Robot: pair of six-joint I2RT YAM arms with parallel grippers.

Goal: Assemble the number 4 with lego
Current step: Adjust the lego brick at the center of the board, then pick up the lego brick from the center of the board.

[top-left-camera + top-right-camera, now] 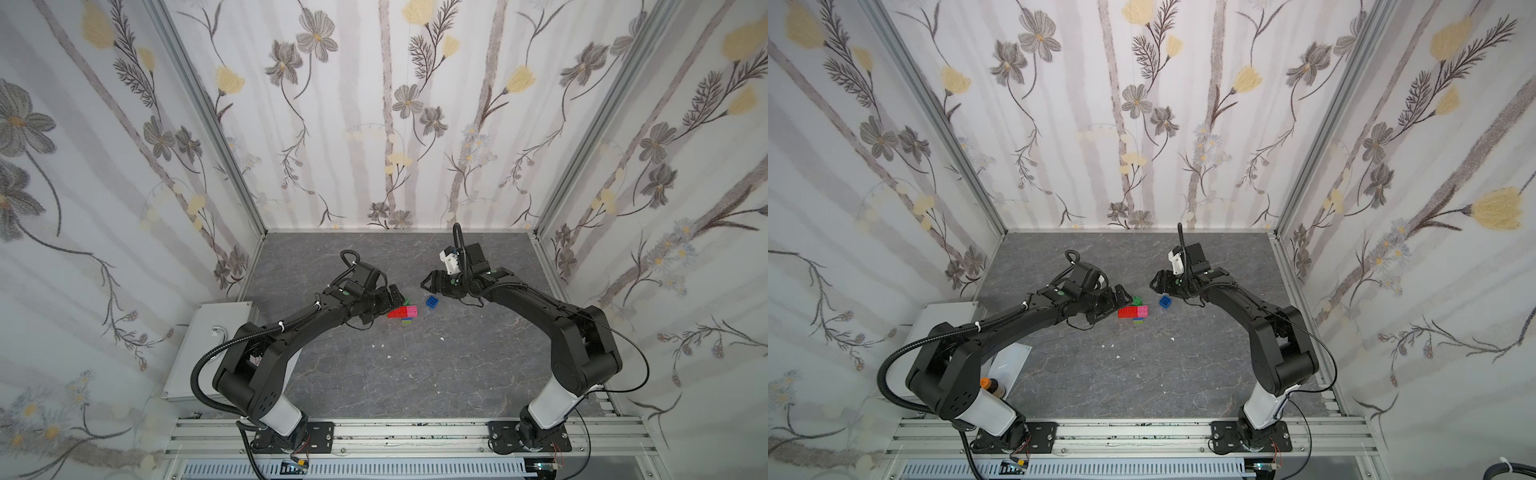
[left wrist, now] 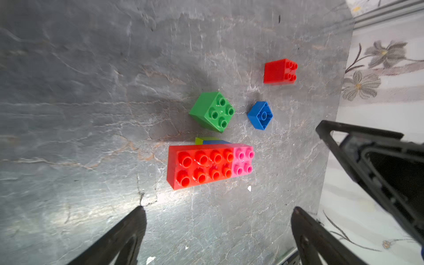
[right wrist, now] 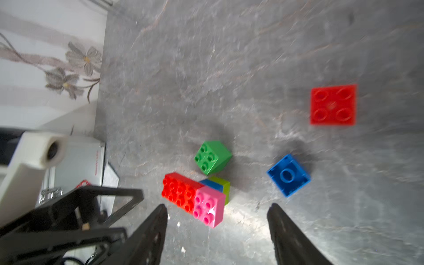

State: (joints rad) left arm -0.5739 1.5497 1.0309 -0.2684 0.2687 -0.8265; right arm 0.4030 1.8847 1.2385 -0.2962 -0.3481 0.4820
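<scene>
Lying near the right gripper [image 3: 218,205], the loose blue brick [image 3: 288,175] sits untouched.

No text, number or brand can be read anywhere; the only trace is a short line of red print [image 3: 96,158] on the grey metal box [image 3: 78,160], probably lettering, too blurred in the right wrist view to make out.

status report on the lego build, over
Open and empty: left gripper, right gripper. Begun: red-pink stack. Lying apart: dark green brick, loose blue brick, small red brick. Loose blue brick studs down, likely needs flipping.
</scene>
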